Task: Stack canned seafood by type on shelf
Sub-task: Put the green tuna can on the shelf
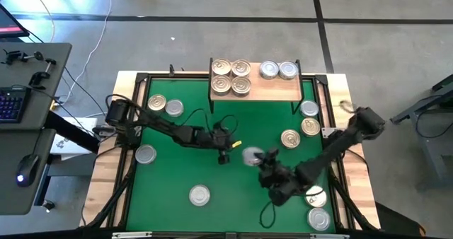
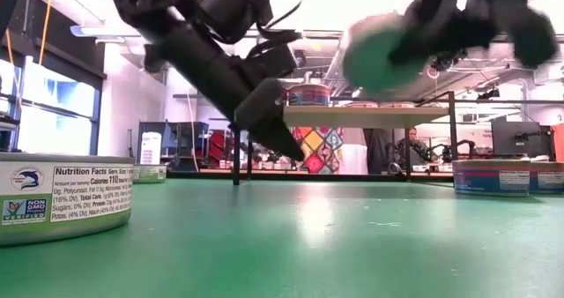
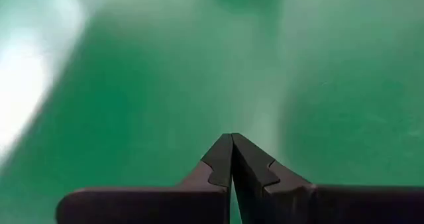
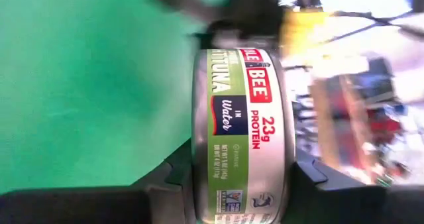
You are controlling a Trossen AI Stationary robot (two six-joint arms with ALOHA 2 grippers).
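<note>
Right gripper (image 4: 238, 177) clamps round flat silver tuna tin (image 4: 240, 128) on edge, mid-mat; light-wood shelf (image 1: 272, 89) lies toward far edge.

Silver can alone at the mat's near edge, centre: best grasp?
Top-down, fingers across the curved side wall of the silver can. It lies flat, lid up, with bare green mat all round, so any approach angle clears; the flat lid gives no purchase.

Robotics lab; desks (image 2: 515, 139), monitors
</note>
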